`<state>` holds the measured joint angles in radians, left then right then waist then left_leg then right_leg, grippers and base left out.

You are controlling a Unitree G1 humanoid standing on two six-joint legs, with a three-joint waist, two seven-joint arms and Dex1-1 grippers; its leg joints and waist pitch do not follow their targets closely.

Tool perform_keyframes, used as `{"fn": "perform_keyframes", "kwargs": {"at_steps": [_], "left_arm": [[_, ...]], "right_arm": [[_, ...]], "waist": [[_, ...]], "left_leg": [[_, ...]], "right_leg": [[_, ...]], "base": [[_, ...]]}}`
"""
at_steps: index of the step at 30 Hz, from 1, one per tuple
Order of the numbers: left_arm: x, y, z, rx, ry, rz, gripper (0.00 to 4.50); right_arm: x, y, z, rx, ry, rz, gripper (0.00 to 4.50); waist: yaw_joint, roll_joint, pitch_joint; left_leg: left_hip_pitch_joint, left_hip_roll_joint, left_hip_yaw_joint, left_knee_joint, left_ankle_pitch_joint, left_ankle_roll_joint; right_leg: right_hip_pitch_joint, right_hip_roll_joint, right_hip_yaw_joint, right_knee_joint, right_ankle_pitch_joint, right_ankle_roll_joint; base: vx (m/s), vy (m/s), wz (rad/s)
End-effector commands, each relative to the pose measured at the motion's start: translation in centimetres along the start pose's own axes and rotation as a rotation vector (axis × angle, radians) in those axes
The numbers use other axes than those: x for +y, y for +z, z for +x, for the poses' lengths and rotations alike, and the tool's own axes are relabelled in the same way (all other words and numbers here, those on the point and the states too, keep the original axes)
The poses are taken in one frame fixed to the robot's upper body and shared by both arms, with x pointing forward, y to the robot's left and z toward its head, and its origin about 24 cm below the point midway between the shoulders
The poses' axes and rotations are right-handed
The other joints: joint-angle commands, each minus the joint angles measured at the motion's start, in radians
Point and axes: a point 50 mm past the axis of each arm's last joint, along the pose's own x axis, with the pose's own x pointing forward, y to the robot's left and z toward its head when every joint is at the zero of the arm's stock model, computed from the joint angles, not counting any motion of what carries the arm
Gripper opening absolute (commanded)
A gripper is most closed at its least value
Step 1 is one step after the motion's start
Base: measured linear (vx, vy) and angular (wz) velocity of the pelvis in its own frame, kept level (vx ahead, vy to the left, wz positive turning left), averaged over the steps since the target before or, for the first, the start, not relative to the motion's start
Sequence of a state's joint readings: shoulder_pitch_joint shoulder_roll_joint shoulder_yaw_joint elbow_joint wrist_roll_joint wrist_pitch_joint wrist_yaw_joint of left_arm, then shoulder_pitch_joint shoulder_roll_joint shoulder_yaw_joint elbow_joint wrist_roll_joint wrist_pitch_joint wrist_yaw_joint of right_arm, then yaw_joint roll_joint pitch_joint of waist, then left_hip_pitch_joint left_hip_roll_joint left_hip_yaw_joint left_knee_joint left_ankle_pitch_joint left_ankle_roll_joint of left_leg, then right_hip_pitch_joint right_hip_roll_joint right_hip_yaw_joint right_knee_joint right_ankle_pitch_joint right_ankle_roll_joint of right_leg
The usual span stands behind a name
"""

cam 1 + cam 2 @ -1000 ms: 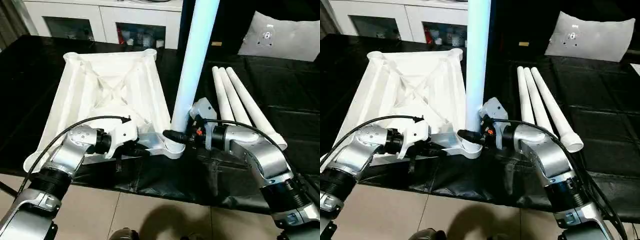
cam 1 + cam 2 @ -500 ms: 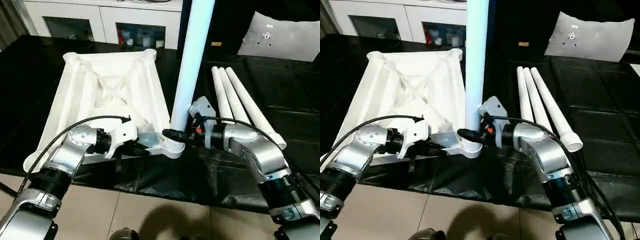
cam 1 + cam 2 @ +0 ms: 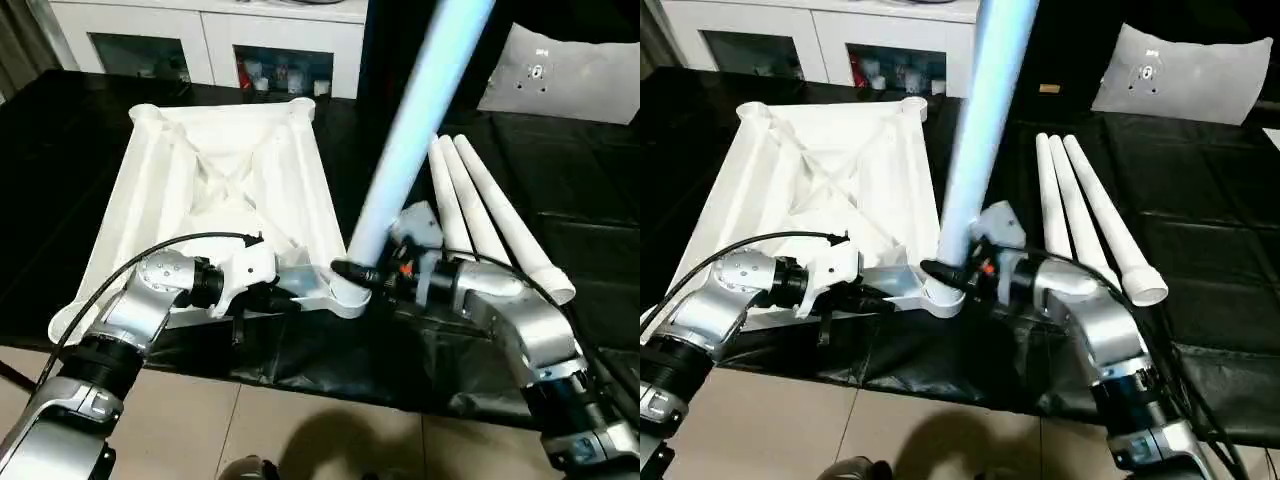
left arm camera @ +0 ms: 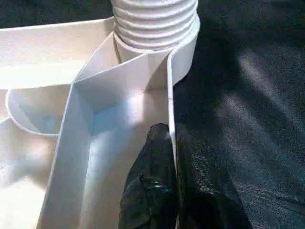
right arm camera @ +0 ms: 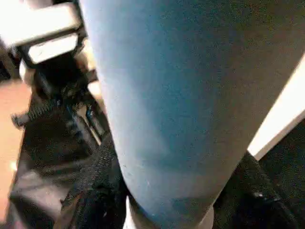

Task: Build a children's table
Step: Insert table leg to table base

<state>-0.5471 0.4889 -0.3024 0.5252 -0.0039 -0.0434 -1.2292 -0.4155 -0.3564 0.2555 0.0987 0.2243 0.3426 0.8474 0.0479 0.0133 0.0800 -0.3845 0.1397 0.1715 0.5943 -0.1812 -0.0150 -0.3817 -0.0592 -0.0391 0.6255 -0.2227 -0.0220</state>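
Observation:
The white table top (image 3: 220, 185) lies upside down on the black workbench, ribs facing up. My left gripper (image 3: 278, 297) is shut on its near rim, one black finger (image 4: 152, 167) on each side of the thin wall. A long white leg (image 3: 415, 130) leans to the right, its threaded end (image 4: 155, 21) sitting in the near right corner socket (image 3: 345, 297). My right gripper (image 3: 362, 275) is shut on the leg just above the socket, with a finger (image 5: 93, 191) pressed against each side. Three loose legs (image 3: 490, 215) lie side by side to the right.
The black sheet-covered workbench (image 3: 580, 180) ends just in front of my arms, with tiled floor (image 3: 330, 440) below. A white cabinet (image 3: 210, 40) with glass doors stands behind. A pale flat bag (image 3: 570, 70) lies at the back right.
The leg has tipped from upright to leaning rightward at its top, with my right wrist turning along with it. The left gripper keeps its hold on the rim.

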Motion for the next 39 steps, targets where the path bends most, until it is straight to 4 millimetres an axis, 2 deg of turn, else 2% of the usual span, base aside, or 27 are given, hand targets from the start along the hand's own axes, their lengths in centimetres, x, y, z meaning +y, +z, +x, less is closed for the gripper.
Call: {"fn": "perform_keyframes", "kwargs": {"at_steps": [1, 4, 6, 7, 8, 10, 11, 16, 17, 18, 21, 25, 26, 28, 30, 33, 35, 36, 37, 38, 39], "left_arm": [[0.1, 0.0, -0.2, 0.014, 0.0, 0.015, 0.0], [-0.1, 0.2, 0.0, 0.008, -0.02, 0.03, 0.0], [-0.2, 0.3, 0.1, 0.006, -0.029, 0.035, 0.0], [-0.2, 0.3, 0.1, 0.004, -0.033, 0.038, 0.0], [-0.1, 0.5, 0.1, -0.009, -0.039, 0.042, 0.0], [-0.1, 0.6, 0.1, -0.016, -0.038, 0.042, 0.0], [0.2, 0.8, 0.0, -0.018, -0.037, 0.046, 0.0], [1.5, 1.5, -0.8, -0.022, -0.018, 0.056, 0.0], [2.1, 1.8, -1.1, -0.02, -0.005, 0.062, 0.0], [2.1, 1.8, -1.1, -0.02, -0.005, 0.062, 0.0], [2.7, 2.1, -1.5, -0.006, 0.009, 0.077, 0.0], [2.8, 1.8, -2.0, 0.005, 0.018, 0.068, 0.0], [2.7, 1.4, -2.3, 0.011, 0.032, 0.05, 0.0], [2.6, 1.1, -2.6, 0.018, 0.05, 0.038, 0.0], [2.5, 0.6, -3.0, 0.028, 0.084, 0.017, 0.0], [2.3, -0.1, -3.7, 0.024, 0.175, -0.043, 0.0], [1.4, -0.3, -4.3, 0.009, 0.245, -0.107, 0.0], [1.1, -0.4, -4.4, 0.007, 0.257, -0.122, 0.0], [0.0, -0.4, -4.3, 0.008, 0.293, -0.156, 0.0], [-0.2, -0.4, -4.3, 0.009, 0.299, -0.162, 0.0], [-0.6, -0.3, -4.2, 0.009, 0.309, -0.172, 0.0]], "right_arm": [[0.7, -3.5, 0.0, 0.166, 0.024, 0.05, 1.9], [0.7, -3.8, 0.4, 0.178, 0.039, 0.057, 1.9], [0.8, -3.9, 0.5, 0.18, 0.047, 0.059, 1.9], [0.8, -4.0, 0.6, 0.18, 0.054, 0.062, 1.9], [1.1, -4.1, 0.7, 0.174, 0.084, 0.079, 1.9], [1.3, -4.1, 0.7, 0.171, 0.099, 0.088, 1.9], [1.6, -4.2, 0.7, 0.171, 0.124, 0.097, 1.9], [3.0, -4.5, 0.7, 0.177, 0.194, 0.119, 1.9], [3.3, -4.6, 0.8, 0.175, 0.206, 0.123, 1.9], [3.3, -4.6, 0.8, 0.175, 0.206, 0.123, 1.9], [3.7, -4.6, 1.1, 0.172, 0.214, 0.122, 1.9], [3.5, -4.3, 1.6, 0.161, 0.188, 0.099, 1.9], [3.1, -4.1, 1.9, 0.154, 0.154, 0.087, 1.9], [2.9, -4.0, 2.0, 0.149, 0.13, 0.08, 1.9], [2.6, -3.9, 2.2, 0.146, 0.11, 0.071, 1.9], [2.1, -3.7, 2.6, 0.138, 0.058, 0.06, 1.9], [1.6, -3.4, 3.0, 0.125, -0.002, 0.06, 1.9], [1.4, -3.4, 3.1, 0.122, -0.014, 0.06, 1.9], [1.2, -3.3, 3.3, 0.117, -0.038, 0.062, 1.9], [1.2, -3.2, 3.4, 0.116, -0.042, 0.063, 1.9], [1.1, -3.2, 3.4, 0.116, -0.05, 0.064, 1.9]], "waist": [[-0.001, 0.01, -0.047], [-0.004, 0.008, -0.041], [-0.007, 0.006, -0.03], [-0.008, 0.006, -0.03], [-0.01, 0.006, -0.022], [-0.012, 0.006, -0.023], [-0.014, 0.005, -0.012], [-0.012, 0.008, -0.011], [-0.01, 0.007, -0.013], [-0.01, 0.007, -0.013], [-0.012, 0.01, -0.012], [-0.015, 0.012, -0.009], [-0.016, 0.008, -0.01], [-0.018, 0.011, -0.006], [-0.02, 0.001, -0.005], [-0.022, 0.001, -0.002], [-0.031, -0.006, 0.001], [-0.036, -0.011, 0.004], [-0.037, -0.008, 0.003], [-0.043, -0.009, 0.006], [-0.045, -0.009, 0.003]], "left_leg": [[0.025, 0.096, -0.035, -0.089, -0.275, -0.006], [0.026, 0.095, -0.036, -0.09, -0.313, -0.008], [0.027, 0.097, -0.04, -0.096, -0.353, -0.017], [0.029, 0.097, -0.041, -0.096, -0.362, -0.02], [0.028, 0.097, -0.042, -0.099, -0.387, -0.024], [0.031, 0.099, -0.044, -0.1, -0.398, -0.029], [0.029, 0.098, -0.045, -0.105, -0.41, -0.029], [0.031, 0.099, -0.041, -0.109, -0.361, -0.014], [0.028, 0.098, -0.037, -0.108, -0.309, 0.002], [0.025, 0.099, -0.037, -0.108, -0.288, 0.012], [0.022, 0.1, -0.037, -0.108, -0.269, 0.024], [0.024, 0.104, -0.037, -0.114, -0.291, 0.015], [0.025, 0.104, -0.037, -0.114, -0.302, 0.01], [0.026, 0.104, -0.037, -0.116, -0.324, -0.002], [0.026, 0.105, -0.038, -0.119, -0.346, -0.01], [0.026, 0.105, -0.04, -0.119, -0.352, -0.015], [0.025, 0.108, -0.045, -0.124, -0.365, -0.027], [0.022, 0.105, -0.046, -0.123, -0.362, -0.022], [0.024, 0.108, -0.046, -0.124, -0.352, -0.024], [0.018, 0.107, -0.044, -0.126, -0.325, -0.012], [0.021, 0.103, -0.038, -0.122, -0.302, 0.001]], "right_leg": [[0.025, -0.103, 0.059, -0.084, -0.157, -0.24], [0.023, -0.105, 0.061, -0.09, -0.213, -0.236], [0.016, -0.104, 0.063, -0.096, -0.283, -0.217], [0.015, -0.104, 0.064, -0.096, -0.294, -0.214], [0.01, -0.103, 0.065, -0.099, -0.324, -0.205], [0.009, -0.105, 0.066, -0.1, -0.336, -0.2], [0.004, -0.104, 0.067, -0.105, -0.343, -0.19], [0.009, -0.102, 0.067, -0.106, -0.262, -0.193], [0.014, -0.103, 0.066, -0.102, -0.193, -0.206], [0.018, -0.105, 0.064, -0.099, -0.169, -0.215], [0.02, -0.107, 0.063, -0.098, -0.151, -0.232], [0.019, -0.107, 0.062, -0.099, -0.18, -0.239], [0.018, -0.11, 0.063, -0.099, -0.201, -0.242], [0.014, -0.111, 0.066, -0.105, -0.242, -0.237], [0.014, -0.113, 0.068, -0.109, -0.295, -0.221], [0.01, -0.118, 0.072, -0.112, -0.351, -0.21], [0.008, -0.121, 0.073, -0.115, -0.417, -0.204], [0.006, -0.12, 0.074, -0.117, -0.444, -0.197], [0.007, -0.12, 0.076, -0.114, -0.428, -0.204], [0.008, -0.112, 0.075, -0.114, -0.388, -0.208], [0.008, -0.105, 0.075, -0.112, -0.338, -0.212]], "base": [[0.0, 0.0, 0.0], [0.0, 0.0, 0.0], [0.0, 0.0, 0.0], [0.0, 0.0, 0.0], [0.0, 0.0, 0.0], [0.0, 0.0, 0.0], [0.0, 0.0, 0.0], [0.0, 0.0, 0.0], [0.0, 0.0, 0.0], [0.0, 0.0, 0.0], [0.0, 0.0, 0.0], [0.0, 0.0, 0.0], [0.0, 0.0, 0.0], [0.0, 0.0, 0.0], [0.0, 0.0, 0.0], [0.0, 0.0, 0.0], [0.0, 0.0, 0.0], [0.0, 0.0, 0.0], [0.0, 0.0, 0.0], [0.0, 0.0, 0.0], [0.0, 0.0, 0.0]]}}
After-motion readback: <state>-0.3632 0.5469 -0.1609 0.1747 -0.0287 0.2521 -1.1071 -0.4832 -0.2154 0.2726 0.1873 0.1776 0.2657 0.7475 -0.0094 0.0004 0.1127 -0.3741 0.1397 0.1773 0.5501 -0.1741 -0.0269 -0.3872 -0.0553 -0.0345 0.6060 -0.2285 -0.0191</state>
